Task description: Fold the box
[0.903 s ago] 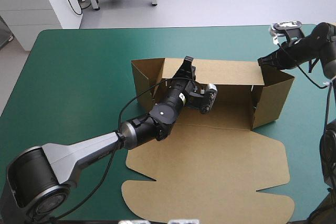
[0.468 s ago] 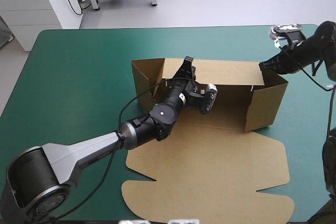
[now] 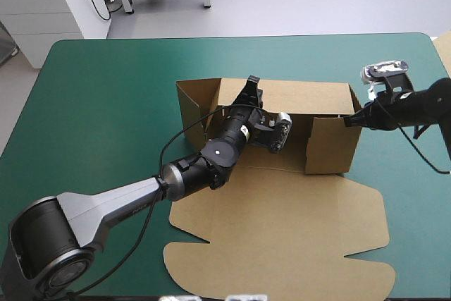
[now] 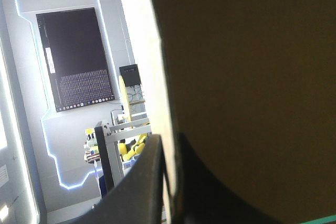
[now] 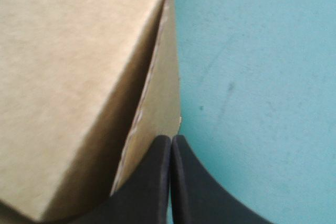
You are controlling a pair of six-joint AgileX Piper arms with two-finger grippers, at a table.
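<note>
The brown box point(image 3: 282, 223) lies mid-table with its lid flat toward the near edge. Its back wall point(image 3: 303, 96) and left wall stand up. My left gripper point(image 3: 251, 86) reaches over the tray floor and is shut on the back wall's top edge. In the left wrist view the board point(image 4: 252, 77) fills the right half of the picture, its pale edge pinched in my left gripper point(image 4: 168, 138). The right wall point(image 3: 331, 149) is turned inward, and my shut right gripper point(image 3: 349, 120) touches its outer corner. The right wrist view shows that wall point(image 5: 68, 77) just ahead of my right gripper point(image 5: 171, 139).
Bare teal-green cover point(image 3: 106, 103) surrounds the box on the left and far sides, with more to the right of the box point(image 5: 262, 77). The left arm lies across the lid's left part and the tray floor.
My right gripper has swung toward the near edge, and the box's right wall has folded inward with it. The left gripper has stayed on the back wall.
</note>
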